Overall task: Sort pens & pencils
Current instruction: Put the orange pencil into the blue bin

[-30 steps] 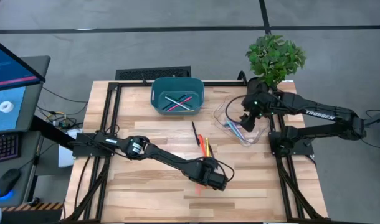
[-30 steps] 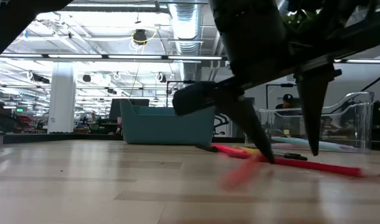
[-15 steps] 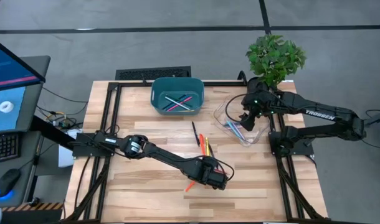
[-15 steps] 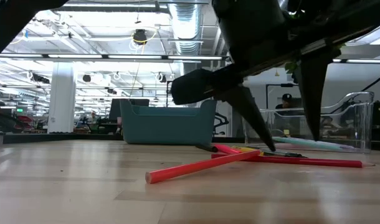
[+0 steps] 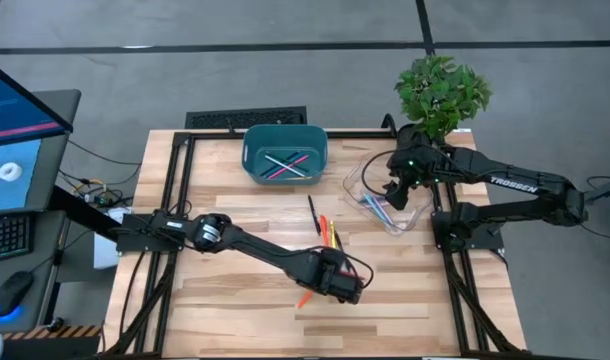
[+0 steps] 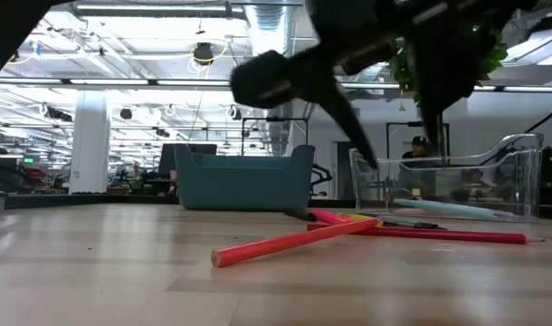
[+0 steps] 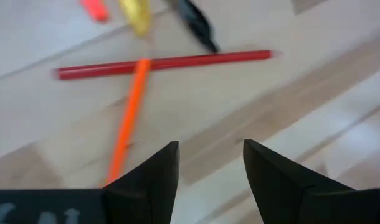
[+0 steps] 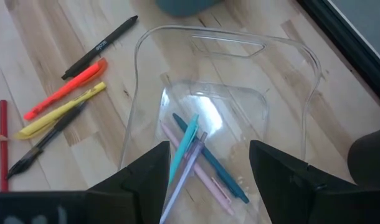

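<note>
Lifted clear since a moment earlier, the left gripper (image 7: 205, 163) hung open and empty above the orange pencil (image 7: 127, 116), needing a straighter, centred descent.

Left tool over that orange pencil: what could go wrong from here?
1. The orange pencil lies across the red pencil, touching it. The left tool, open and empty above them, could take both or flick the red one.
2. The right tool hangs open over the clear tray; a careless descent could knock its wall.
</note>
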Available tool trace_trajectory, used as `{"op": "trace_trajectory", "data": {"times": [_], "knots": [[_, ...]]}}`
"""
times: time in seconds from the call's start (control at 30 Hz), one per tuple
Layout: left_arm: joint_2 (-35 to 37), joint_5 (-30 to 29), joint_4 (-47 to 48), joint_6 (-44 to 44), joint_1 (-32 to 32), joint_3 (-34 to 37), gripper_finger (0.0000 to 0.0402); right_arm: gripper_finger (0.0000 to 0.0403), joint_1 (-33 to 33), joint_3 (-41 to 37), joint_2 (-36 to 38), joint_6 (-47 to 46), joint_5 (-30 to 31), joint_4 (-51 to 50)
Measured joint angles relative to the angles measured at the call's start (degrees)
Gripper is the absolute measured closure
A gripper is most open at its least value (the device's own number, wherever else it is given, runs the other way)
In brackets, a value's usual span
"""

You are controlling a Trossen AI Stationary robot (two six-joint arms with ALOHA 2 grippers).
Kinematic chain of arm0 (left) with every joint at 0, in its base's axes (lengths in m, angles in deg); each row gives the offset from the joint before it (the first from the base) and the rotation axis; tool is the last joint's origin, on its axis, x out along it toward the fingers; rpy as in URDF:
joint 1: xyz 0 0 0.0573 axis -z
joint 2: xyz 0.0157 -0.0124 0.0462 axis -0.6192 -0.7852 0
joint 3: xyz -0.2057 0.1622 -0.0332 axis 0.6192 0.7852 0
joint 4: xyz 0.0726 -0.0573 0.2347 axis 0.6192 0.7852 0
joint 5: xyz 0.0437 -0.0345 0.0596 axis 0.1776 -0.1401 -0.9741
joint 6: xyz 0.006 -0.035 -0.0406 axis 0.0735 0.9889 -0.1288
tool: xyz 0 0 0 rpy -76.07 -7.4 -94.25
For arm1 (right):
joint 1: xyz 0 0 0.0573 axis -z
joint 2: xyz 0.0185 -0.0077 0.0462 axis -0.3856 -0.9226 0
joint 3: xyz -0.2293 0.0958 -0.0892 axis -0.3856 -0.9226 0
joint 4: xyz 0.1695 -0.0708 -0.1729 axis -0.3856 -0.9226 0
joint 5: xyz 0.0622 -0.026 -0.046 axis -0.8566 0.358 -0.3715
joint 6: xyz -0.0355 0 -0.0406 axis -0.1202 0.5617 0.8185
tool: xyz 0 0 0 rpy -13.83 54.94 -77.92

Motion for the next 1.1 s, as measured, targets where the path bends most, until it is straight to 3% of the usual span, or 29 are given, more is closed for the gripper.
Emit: {"op": "trace_trajectory", "data": {"times": [0.17, 0.37, 0.73, 1.0, 1.1], "knots": [[-0.1, -1.1, 4.8, 1.1, 0.5, 0.0, 0.0233, 0.0164, 0.0, 0.0, 0.0, 0.0, -0.1, 0.1], [-1.7, -2.7, 3.4, 1.1, 0.9, 0.5, 0.0233, 0.0164, 0.0, 0.0, 0.0, 0.4, 0.0, 0.1], [-5.3, -0.2, 7.0, -3.9, 0.0, 0.4, 0.0233, 0.0164, 0.0, 0.0, 0.0, 0.6, 0.1, 0.8], [-4.8, 2.1, 7.9, -6.4, -0.4, -1.2, 0.0274, 0.0164, 0.2, 0.0, 0.0, 1.6, 0.1, 0.3], [-1.8, -0.5, 16.3, -6.4, 0.0, -3.4, 0.0283, 0.0164, 0.7, 0.0, 0.0, 2.3, 0.1, 0.3]]}}
